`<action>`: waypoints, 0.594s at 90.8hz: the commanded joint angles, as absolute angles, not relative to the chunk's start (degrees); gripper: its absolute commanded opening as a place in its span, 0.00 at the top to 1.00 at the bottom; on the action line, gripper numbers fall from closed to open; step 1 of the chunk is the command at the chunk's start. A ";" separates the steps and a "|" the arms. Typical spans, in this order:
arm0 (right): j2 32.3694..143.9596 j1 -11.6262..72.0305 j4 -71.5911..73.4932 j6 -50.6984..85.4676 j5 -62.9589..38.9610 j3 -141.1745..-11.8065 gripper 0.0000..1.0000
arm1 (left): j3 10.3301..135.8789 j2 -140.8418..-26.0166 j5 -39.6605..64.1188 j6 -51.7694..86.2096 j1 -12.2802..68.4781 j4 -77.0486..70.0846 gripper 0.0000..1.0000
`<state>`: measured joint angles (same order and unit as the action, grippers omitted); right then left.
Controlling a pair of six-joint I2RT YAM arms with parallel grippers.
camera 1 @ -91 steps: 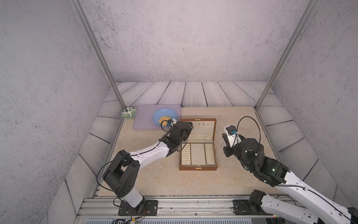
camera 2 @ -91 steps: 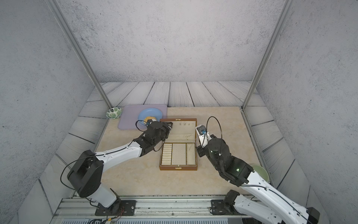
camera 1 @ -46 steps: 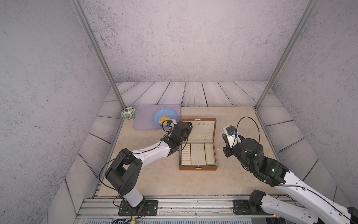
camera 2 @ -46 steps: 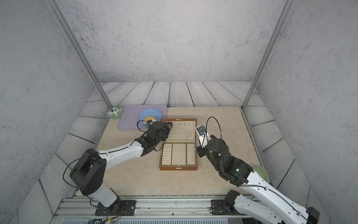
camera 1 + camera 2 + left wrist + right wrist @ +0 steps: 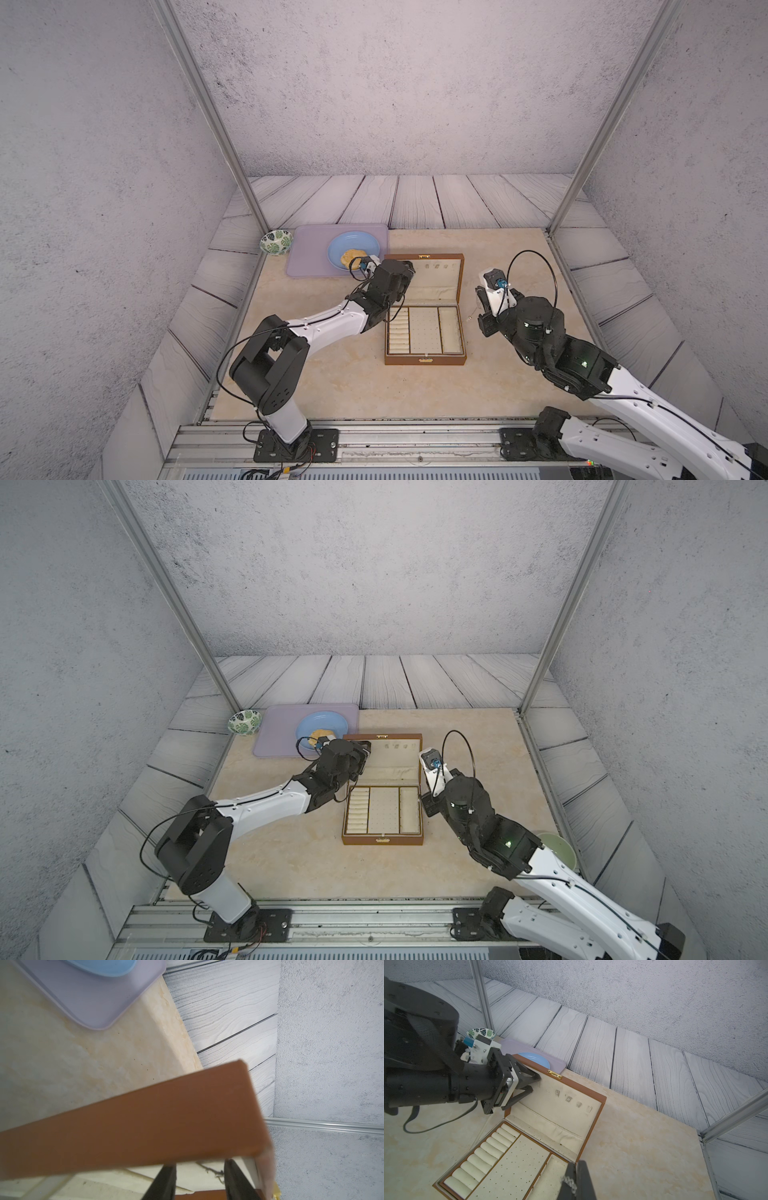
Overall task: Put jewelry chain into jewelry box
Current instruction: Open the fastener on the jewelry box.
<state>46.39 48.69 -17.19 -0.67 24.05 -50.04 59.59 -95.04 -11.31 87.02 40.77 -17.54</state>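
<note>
The brown jewelry box (image 5: 424, 360) (image 5: 382, 840) lies open mid-table, its cream lid tipped back. My left gripper (image 5: 409, 268) (image 5: 534, 1084) reaches over the lid's left rim (image 5: 145, 1122) at the far corner. In the left wrist view its jaws (image 5: 199, 1164) stand apart over the cream lining, open with nothing clamped between them. My right gripper (image 5: 481, 300) (image 5: 576, 1164) hovers by the box's right side, above the far corner of the right compartment. It is shut on the jewelry chain (image 5: 569, 1181), a short pale beaded strand showing beside the fingers.
A lilac tray (image 5: 311, 257) lies behind the box on the left, with a blue plate (image 5: 349, 245) and a tan piece of food (image 5: 353, 257) on it. A leaf-patterned bowl (image 5: 276, 242) sits at the far left corner. A pale green bowl (image 5: 557, 848) lies under my right arm.
My left gripper has edged slightly further over the lid's corner. The right arm and the chain have stayed put.
</note>
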 commanded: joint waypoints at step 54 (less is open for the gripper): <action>46.94 48.52 -15.64 0.07 23.24 -48.88 1.00 | 56.76 -93.23 -9.91 90.01 40.91 -13.12 0.61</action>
